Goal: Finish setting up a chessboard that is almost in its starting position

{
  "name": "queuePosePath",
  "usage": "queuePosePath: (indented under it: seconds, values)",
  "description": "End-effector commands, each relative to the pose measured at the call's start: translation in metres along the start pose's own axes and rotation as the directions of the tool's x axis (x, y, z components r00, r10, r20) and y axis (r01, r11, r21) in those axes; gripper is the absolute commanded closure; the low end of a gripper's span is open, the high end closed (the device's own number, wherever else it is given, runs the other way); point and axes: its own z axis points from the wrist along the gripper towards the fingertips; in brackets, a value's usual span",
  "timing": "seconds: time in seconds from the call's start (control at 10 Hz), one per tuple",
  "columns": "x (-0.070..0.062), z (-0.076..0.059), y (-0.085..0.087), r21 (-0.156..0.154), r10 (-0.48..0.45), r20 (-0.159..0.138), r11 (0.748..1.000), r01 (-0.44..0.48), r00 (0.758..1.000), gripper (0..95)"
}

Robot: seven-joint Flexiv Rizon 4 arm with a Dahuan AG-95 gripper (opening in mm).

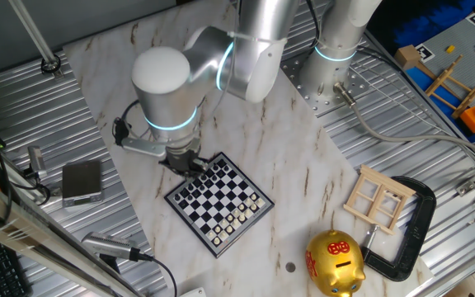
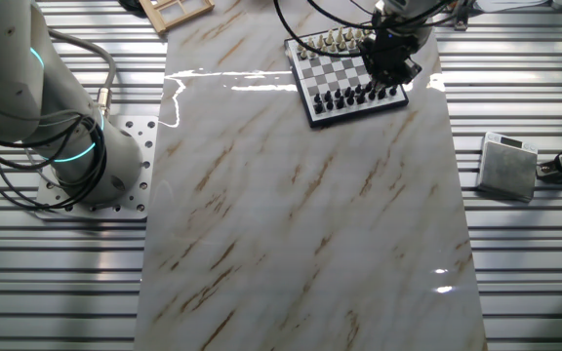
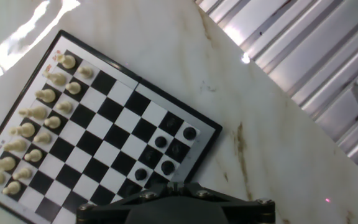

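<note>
The chessboard [image 1: 218,203] lies on the marble counter [image 1: 303,190], left of the pale wooden frame [image 1: 378,199]. The gripper [image 1: 190,162] hangs over the board's black-piece edge; its jaws are closed.

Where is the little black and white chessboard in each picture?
One fixed view: the small black and white checked chessboard lies a bit left of the middle, under the gripper.
The other fixed view: it sits at the top, right of the middle.
Hand view: it fills the left and middle.
Shared landmark: the marble-patterned tabletop under the board.
</note>
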Motion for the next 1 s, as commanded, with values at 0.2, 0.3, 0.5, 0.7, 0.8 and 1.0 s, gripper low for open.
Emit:
queuePosePath:
  seconds: [0.2,0.3,0.5,0.7,0.8,1.0]
  values:
    - [0.0087,-0.0092,-0.0030,0.009,0.007,-0.037,1.000,-0.007,0.999,95.0]
    - [0.0087,-0.0092,-0.0030,0.006,0.020,-0.035,1.000,-0.019,0.999,95.0]
    - [0.0087,-0.0092,-0.0030,0.005,0.021,-0.033,1.000,-0.021,0.999,95.0]
    - [0.0087,-0.0092,-0.0030,0.014,0.032,-0.021,0.999,-0.031,0.999,95.0]
    - [0.0087,-0.0092,-0.0030,0.018,0.036,-0.020,0.999,-0.036,0.999,95.0]
    - [0.0087,-0.0092,-0.0030,0.024,0.033,-0.019,0.999,-0.033,0.999,95.0]
